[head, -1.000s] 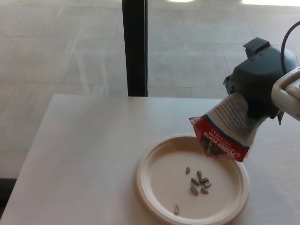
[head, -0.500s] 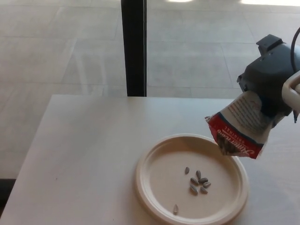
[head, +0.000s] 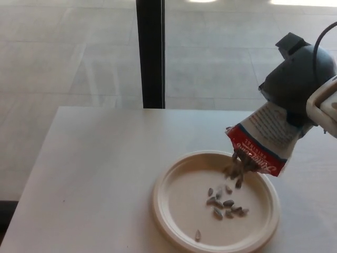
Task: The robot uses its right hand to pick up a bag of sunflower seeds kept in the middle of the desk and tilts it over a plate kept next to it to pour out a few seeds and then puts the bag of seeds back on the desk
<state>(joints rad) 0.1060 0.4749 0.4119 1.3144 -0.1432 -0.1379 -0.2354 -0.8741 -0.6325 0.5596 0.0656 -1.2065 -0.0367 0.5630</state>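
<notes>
Cream-coloured paper plate [head: 174, 221], round and rimmed, set on a pale table [head: 89, 174] towards its right side. Sunflower seeds [head: 226, 203]: a small cluster on the plate's floor, one stray seed nearer the front rim, more blurred in mid-air under the bag mouth. Bag of sunflower seeds [head: 263, 139]: red and white, printed, tilted mouth-down to the left over the plate's far right part, clear of the plate. Right robot hand [head: 295, 87]: dark, clenched around the bag's upper end. Behind the table: grey tiled floor [head: 63, 52], black vertical post [head: 150, 52].
</notes>
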